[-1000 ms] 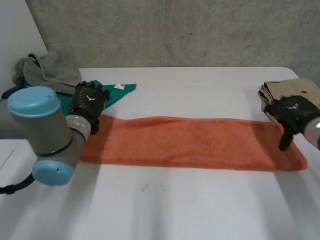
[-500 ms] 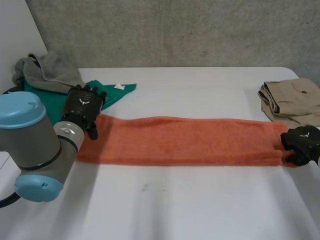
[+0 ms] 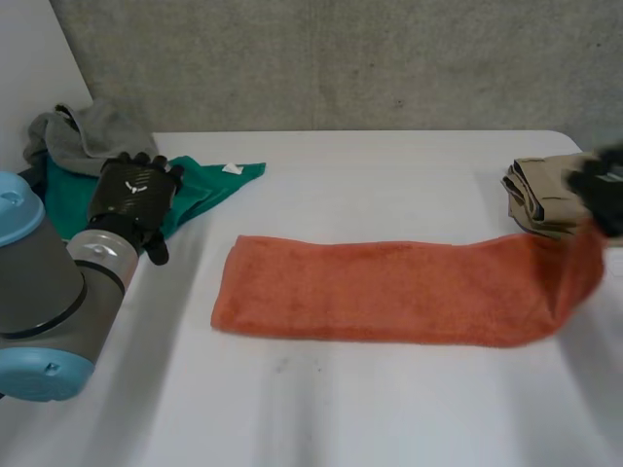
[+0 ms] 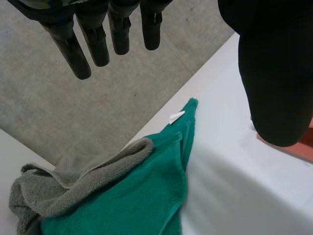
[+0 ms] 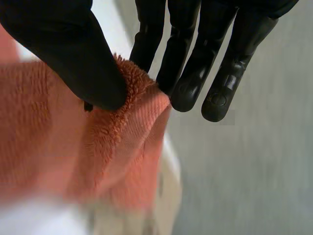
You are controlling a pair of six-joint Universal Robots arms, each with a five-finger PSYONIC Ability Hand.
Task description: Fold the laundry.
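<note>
A long orange towel [image 3: 389, 290] lies flat across the middle of the white table [image 3: 389, 409]. Its right end is lifted off the table. My right hand [image 3: 605, 185] holds that end up at the table's right side. In the right wrist view the thumb [image 5: 63, 49] pinches the orange towel's edge [image 5: 132, 98] against the fingers. My left hand [image 3: 134, 195] hovers open to the left of the towel's left end, over a green cloth [image 3: 200, 190]. In the left wrist view its fingers [image 4: 98, 39] are straight, and the orange towel's corner [image 4: 307, 142] peeks out beside the thumb.
A grey cloth [image 3: 92, 136] lies heaped on the green cloth [image 4: 132, 196] at the table's back left corner. Folded beige trousers [image 3: 540, 190] sit at the right edge, just behind the lifted towel end. A concrete wall stands behind the table.
My right hand closed on the towel's right end and lifted it, dragging the towel to the right. My left hand came off the towel's left end and drew back left.
</note>
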